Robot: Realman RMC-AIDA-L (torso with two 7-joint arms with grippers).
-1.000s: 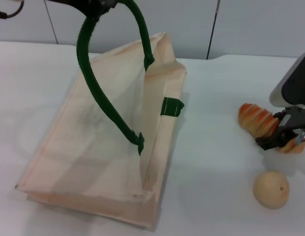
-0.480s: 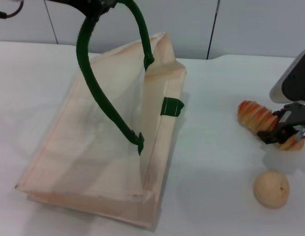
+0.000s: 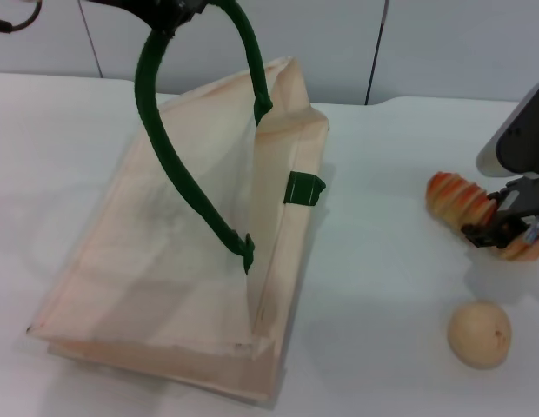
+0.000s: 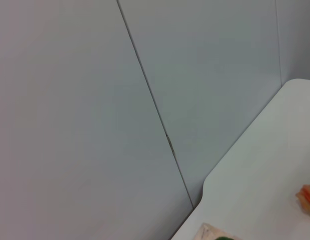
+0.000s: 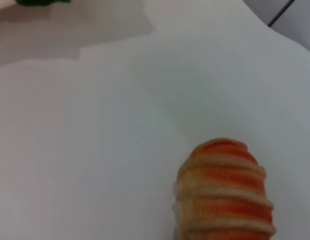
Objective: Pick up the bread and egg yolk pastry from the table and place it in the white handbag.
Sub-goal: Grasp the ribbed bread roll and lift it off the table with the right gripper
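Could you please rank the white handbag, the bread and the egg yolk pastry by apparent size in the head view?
1. White handbag, by far the largest.
2. Bread, though the right gripper covers part of it.
3. Egg yolk pastry, close to the bread's visible part, so this order is unsure.

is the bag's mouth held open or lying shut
Open: the left claw lifts one green handle, raising the white bag's top panel off the table. Nothing shows inside.

bread (image 3: 456, 197) x1 | egg yolk pastry (image 3: 480, 334) x1 | white handbag (image 3: 178, 252) x1 w/ 2 green handles (image 3: 178, 187)
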